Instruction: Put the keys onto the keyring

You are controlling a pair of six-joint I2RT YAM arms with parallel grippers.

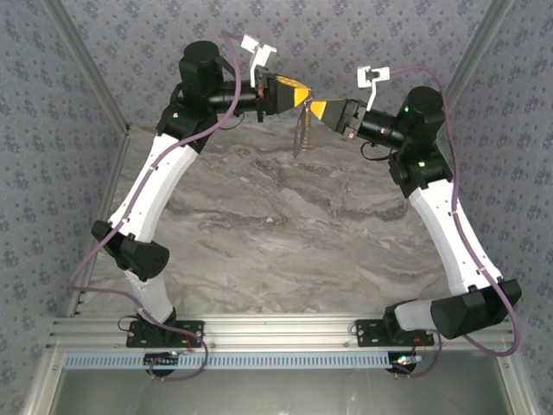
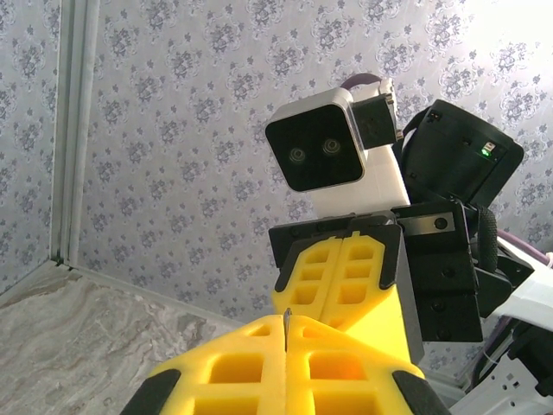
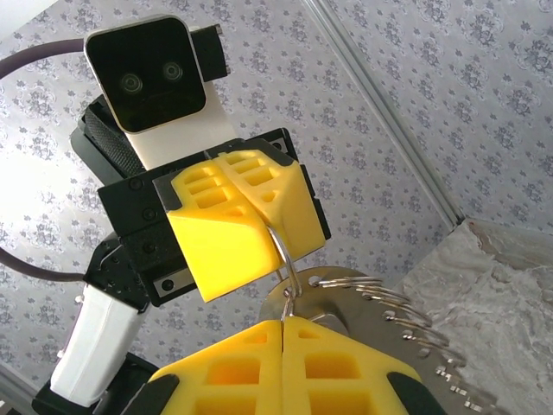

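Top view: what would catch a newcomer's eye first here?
The left gripper and right gripper meet tip to tip, raised over the far middle of the table, both shut on the keyring, which dangles below them. The right wrist view shows its beaded grey edge up close.

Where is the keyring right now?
In the top view the keyring hangs at far centre, between the left hand and right hand, above the table.

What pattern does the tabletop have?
The tabletop is grey with marbled, stone-like veining, best seen in the top external view.
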